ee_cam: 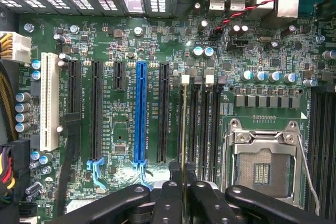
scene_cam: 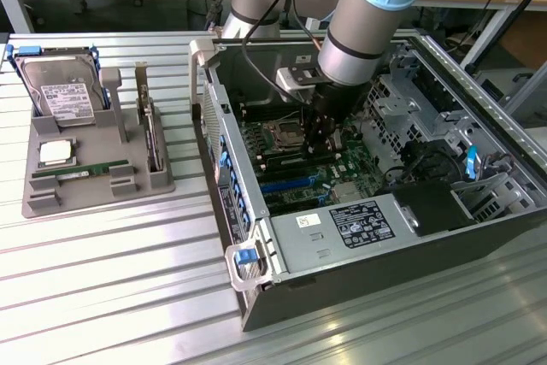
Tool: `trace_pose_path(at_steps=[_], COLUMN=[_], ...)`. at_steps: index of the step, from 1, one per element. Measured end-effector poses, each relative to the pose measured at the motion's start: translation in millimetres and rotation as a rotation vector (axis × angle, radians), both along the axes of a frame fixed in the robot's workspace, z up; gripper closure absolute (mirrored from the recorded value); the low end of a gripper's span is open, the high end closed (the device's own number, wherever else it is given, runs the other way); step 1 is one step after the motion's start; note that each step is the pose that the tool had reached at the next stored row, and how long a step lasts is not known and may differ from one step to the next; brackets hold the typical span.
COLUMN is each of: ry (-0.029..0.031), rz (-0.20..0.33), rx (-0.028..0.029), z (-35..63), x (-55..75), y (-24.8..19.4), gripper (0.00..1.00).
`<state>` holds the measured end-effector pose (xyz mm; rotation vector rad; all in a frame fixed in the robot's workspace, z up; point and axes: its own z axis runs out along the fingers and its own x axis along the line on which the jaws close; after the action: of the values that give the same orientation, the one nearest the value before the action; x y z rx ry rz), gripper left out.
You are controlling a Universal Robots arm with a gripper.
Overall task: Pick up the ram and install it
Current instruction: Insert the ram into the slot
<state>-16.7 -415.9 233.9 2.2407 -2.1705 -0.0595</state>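
Observation:
The ram (ee_cam: 184, 129) shows edge-on in the wrist view as a thin green strip. It stands upright along the first of the black memory slots (ee_cam: 195, 129), beside the processor socket (ee_cam: 262, 166). My gripper (ee_cam: 185, 176) is shut on its top edge, one black finger (ee_cam: 173, 192) on each side. Whether it is pressed home in the slot I cannot tell. In the exterior view my gripper (scene_cam: 325, 150) reaches down into the open computer case (scene_cam: 224, 177), onto the motherboard next to the socket. There the arm hides part of the held stick.
A grey tray (scene_cam: 94, 190) at the exterior view's left holds a hard drive (scene_cam: 58, 91), a silver processor chip (scene_cam: 55, 153), another green stick (scene_cam: 81, 173) lying flat and an upright card (scene_cam: 151, 134). Drive cages, cables and the power supply (scene_cam: 342, 228) crowd the case.

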Motion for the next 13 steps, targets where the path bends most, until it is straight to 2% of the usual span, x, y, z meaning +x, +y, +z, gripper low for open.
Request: trace_pose_path(at_steps=[6, 7, 8, 9, 13], ry=[0.0001, 0.0003, 0.0001, 0.0001, -0.0008], rz=[0.003, 0.003, 0.003, 0.003, 0.004], rx=[0.0, 0.0001, 0.0001, 0.0001, 0.0002], z=[-1.4, -1.4, -1.4, -1.2, 19.9], x=[0.0, -0.1, -0.1, 0.0, 0.0], y=[0.0, 0.0, 0.0, 0.0, 0.1], gripper=[0.87, 0.86, 0.8, 0.8, 0.8])
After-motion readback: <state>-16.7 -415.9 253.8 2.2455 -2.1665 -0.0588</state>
